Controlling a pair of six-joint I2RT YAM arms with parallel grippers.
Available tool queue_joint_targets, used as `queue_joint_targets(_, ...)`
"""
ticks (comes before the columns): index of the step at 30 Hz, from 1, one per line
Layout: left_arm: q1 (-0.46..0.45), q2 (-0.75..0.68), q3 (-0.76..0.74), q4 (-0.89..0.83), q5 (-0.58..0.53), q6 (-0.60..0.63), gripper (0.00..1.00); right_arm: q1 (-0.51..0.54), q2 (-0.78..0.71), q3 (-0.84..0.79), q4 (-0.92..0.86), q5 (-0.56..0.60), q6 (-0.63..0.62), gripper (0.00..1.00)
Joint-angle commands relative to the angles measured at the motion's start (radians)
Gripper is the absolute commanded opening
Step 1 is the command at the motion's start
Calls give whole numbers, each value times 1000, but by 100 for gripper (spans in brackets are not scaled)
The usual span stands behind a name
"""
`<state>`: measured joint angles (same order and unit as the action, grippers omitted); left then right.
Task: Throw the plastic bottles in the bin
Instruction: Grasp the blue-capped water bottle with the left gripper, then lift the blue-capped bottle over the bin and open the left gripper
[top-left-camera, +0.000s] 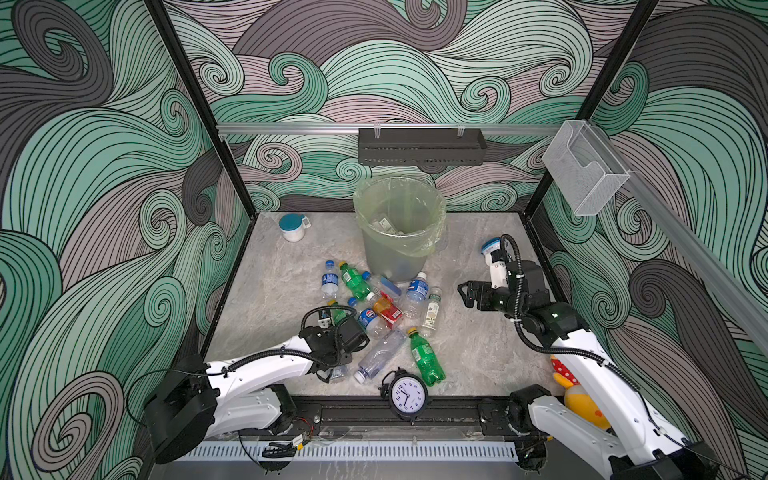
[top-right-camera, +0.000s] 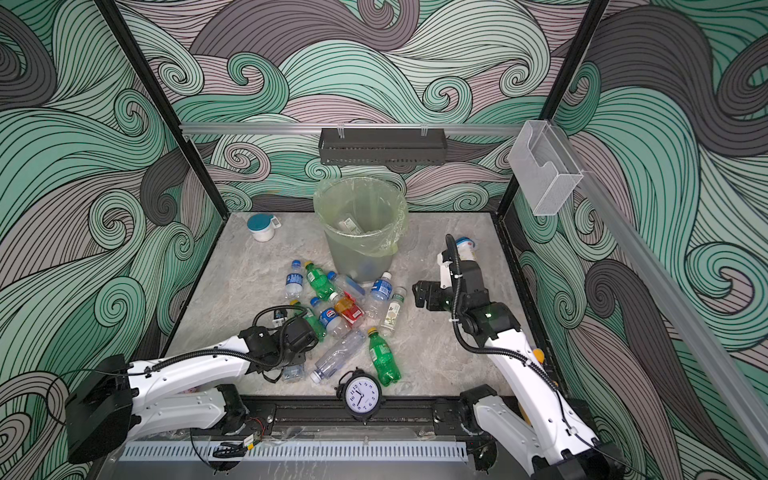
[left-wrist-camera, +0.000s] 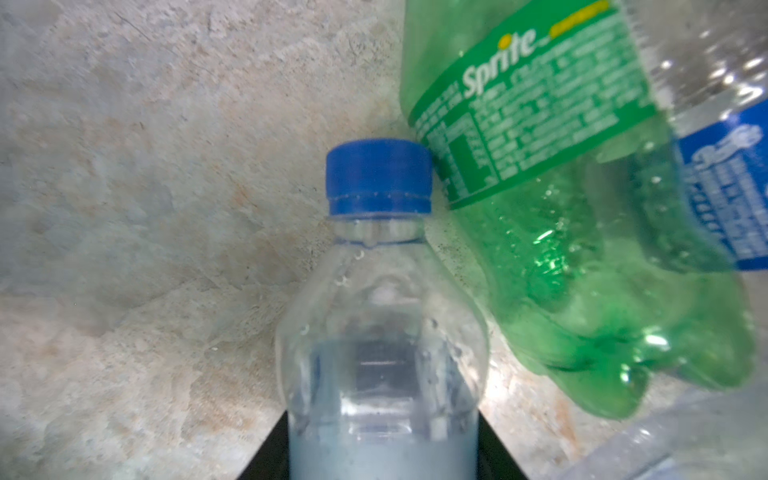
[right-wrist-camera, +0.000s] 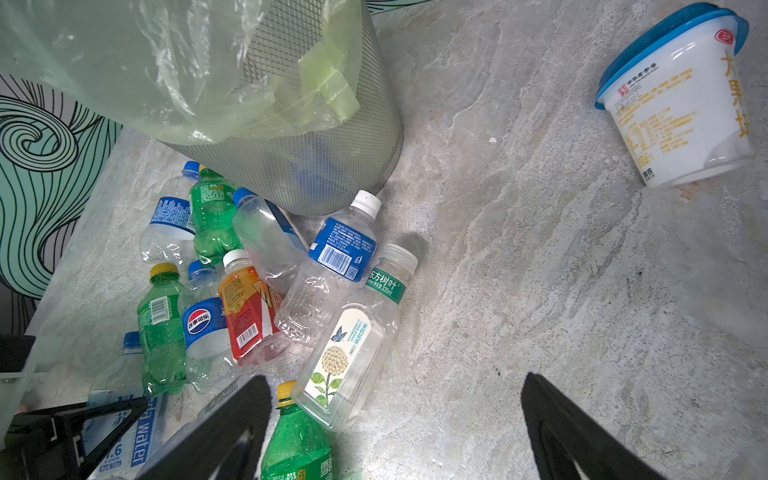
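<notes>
Closest, a clear blue-capped bottle (left-wrist-camera: 380, 291) at the pile's near-left edge, its base cut off, is pinched by the left gripper (left-wrist-camera: 382, 415), which its wrist mostly hides in both top views. Just beside it lies a green "Sprite" bottle (left-wrist-camera: 540, 166). Other plastic bottles (top-left-camera: 384, 309), one a Pepsi bottle (right-wrist-camera: 203, 328), lie heaped near the bin (top-left-camera: 399, 232). The right gripper (top-left-camera: 467, 293) hovers right of them, jaws spread.

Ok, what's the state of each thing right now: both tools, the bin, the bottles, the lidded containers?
Left tool: shut on the clear blue-capped bottle.
Right tool: open, holding nothing.
Clear blue-capped bottle: cap on, gripped by its body.
Bin: upright, bag-lined, a few items inside.
Loose bottles: lying heaped on the table before the bin.
Teal-lidded cup: upright, lid on.
Blue-lidded tub: lid on.
</notes>
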<state>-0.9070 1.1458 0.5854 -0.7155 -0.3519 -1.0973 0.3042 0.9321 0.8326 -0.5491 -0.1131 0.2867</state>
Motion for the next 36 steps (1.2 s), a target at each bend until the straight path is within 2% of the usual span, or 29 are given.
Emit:
queue_joint_targets(1,11,-51,108,-83,-51,76,46,-4,-2,-33,-12,8,12,94)
queue_joint_targets(9,63,-178,248,-226,-179,139,43,-4,15,-35,-5,13,14,92)
queue_joint_targets(14,161,-244,301,-221,-180,260,44,-4,37,-39,-10,0,25,90)
queue_joint_targets(16,225,-272,327,-205,-151,324,45,-4,30,-47,-9,5,25,90)
queue_joint_targets(20,352,-330,349,-113,-20,449,46,-4,22,-58,-11,8,28,90)
queue_joint_targets(23,410,-350,365,-65,53,542,46,-4,17,-64,-18,9,25,90)
queue_joint_targets(29,459,-377,399,-1,129,688,46,-4,11,-77,-20,9,32,90)
queue_joint_targets(33,471,-410,389,63,144,719,46,-4,8,-81,-18,10,41,90)
queue_joint_targets(36,475,-411,394,116,197,738,46,-3,12,-82,-18,7,43,90)
